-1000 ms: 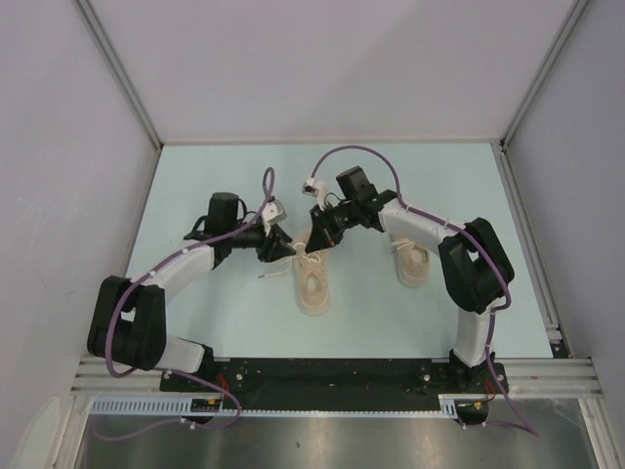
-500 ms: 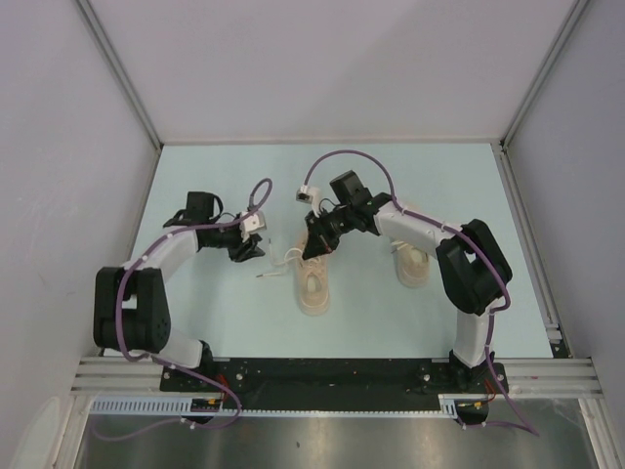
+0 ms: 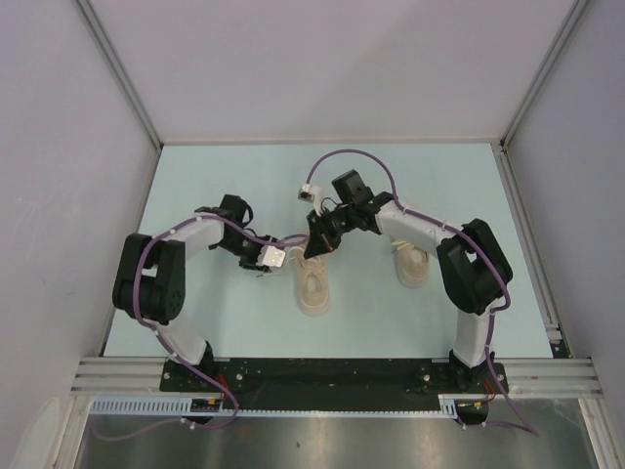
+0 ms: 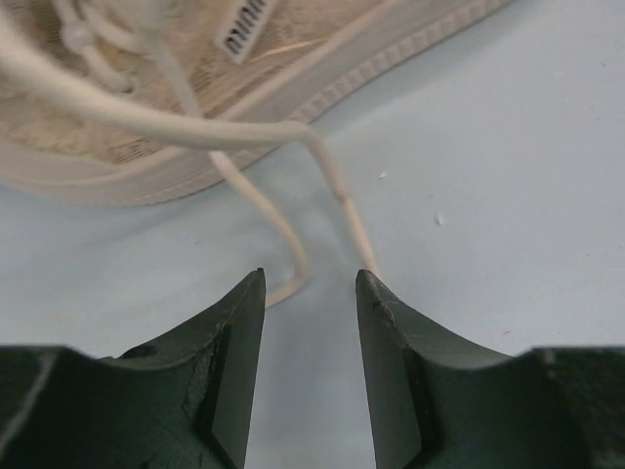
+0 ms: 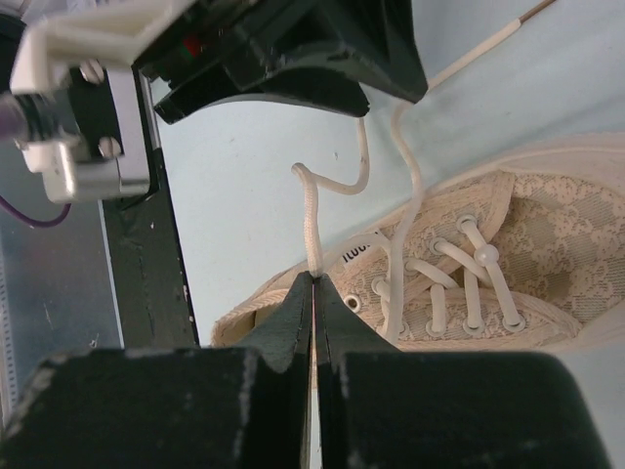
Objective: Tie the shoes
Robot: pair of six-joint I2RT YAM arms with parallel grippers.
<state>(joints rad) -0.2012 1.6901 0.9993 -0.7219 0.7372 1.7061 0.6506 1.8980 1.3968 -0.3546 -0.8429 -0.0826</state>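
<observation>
Two beige sneakers stand on the pale blue table: one in the middle (image 3: pixel 314 285), the other to the right (image 3: pixel 412 262). My right gripper (image 3: pixel 315 244) hovers over the middle shoe's tongue end. In the right wrist view it (image 5: pixel 314 277) is shut on an off-white lace (image 5: pixel 311 215) that rises from the shoe (image 5: pixel 547 244). My left gripper (image 3: pixel 276 261) is at that shoe's left side, low over the table. In the left wrist view it (image 4: pixel 311 278) is open and empty, with two loose lace strands (image 4: pixel 339 191) lying just ahead of its fingertips and the shoe (image 4: pixel 293 59) beyond.
White walls enclose the table on the left, back and right. A black base rail (image 3: pixel 332 376) runs along the near edge. The right arm's purple cable (image 3: pixel 352 151) loops above the shoes. The left gripper's body (image 5: pixel 283 49) shows close above in the right wrist view.
My left arm has come down: its gripper is now low at the middle shoe's left side, at the loose lace ends. My right gripper stayed shut over the shoe.
</observation>
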